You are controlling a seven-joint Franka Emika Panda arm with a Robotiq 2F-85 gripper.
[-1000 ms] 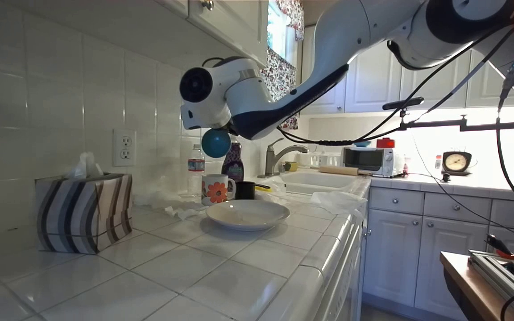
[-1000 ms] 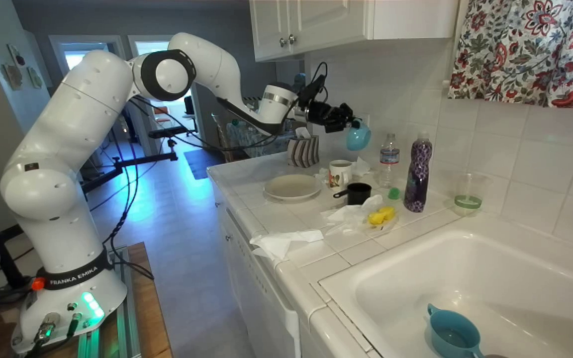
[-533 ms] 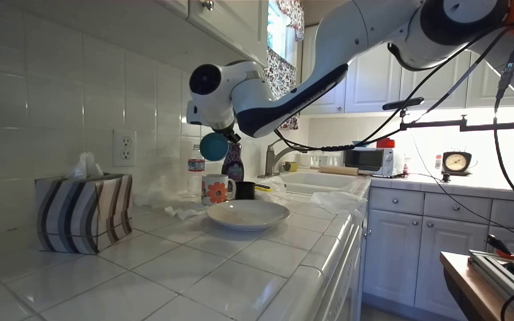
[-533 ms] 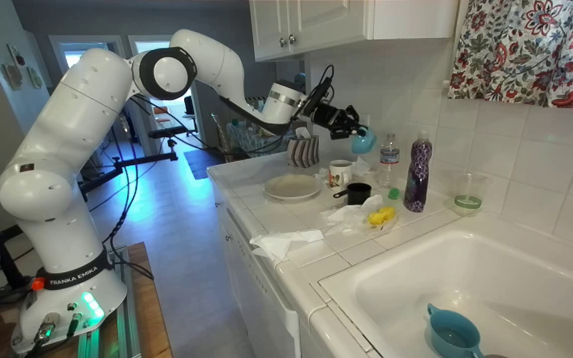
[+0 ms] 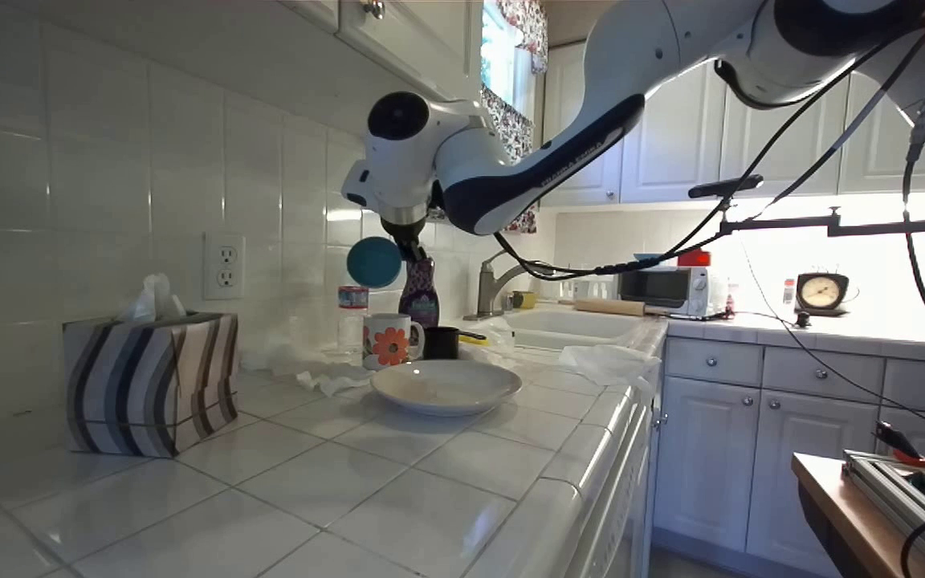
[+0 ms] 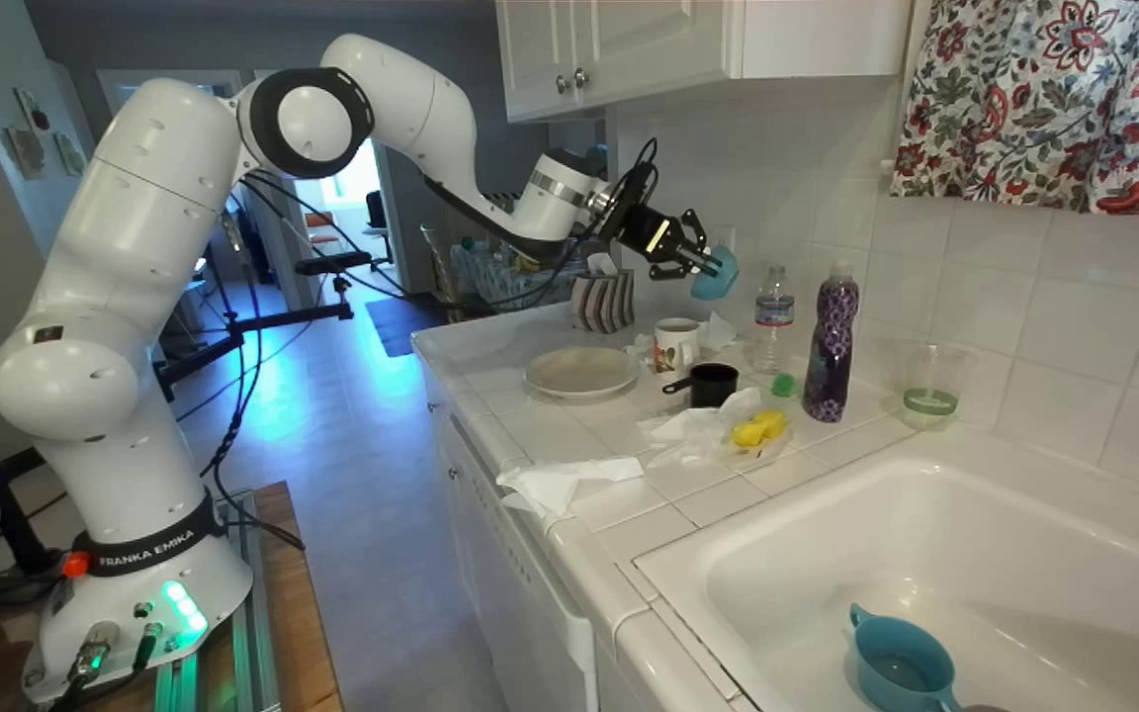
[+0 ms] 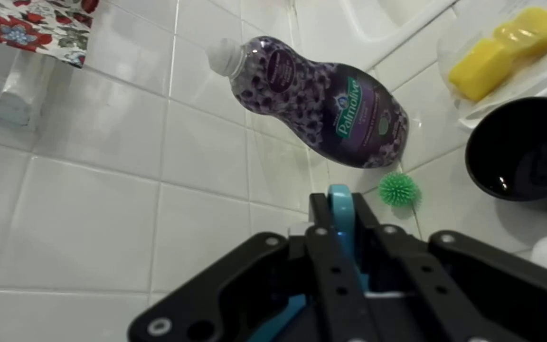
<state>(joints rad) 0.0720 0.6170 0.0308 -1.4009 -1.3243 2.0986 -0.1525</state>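
In an exterior view, the blue cup (image 5: pixel 374 262) is held in the air, left of the soap bottle (image 5: pixel 421 305); clearance over the mug (image 5: pixel 389 343) should be ensured. In an exterior view, it's seen left of the water bottle (image 6: pixel 774 314); sideways swings best avoided. In the wrist view, its handle (image 7: pixel 342 211) is clamped by the gripper (image 7: pixel 340 197); slow tilting advised, could pivot.

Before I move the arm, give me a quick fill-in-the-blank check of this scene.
The gripper holds a blue cup; a second blue cup sits in the ____.
The brand name on the purple bottle is ____.
Near it, the spiky ball is coloured ____.
The white mug bears an orange ____.
Missing words: sink, Palmolive, green, flower.
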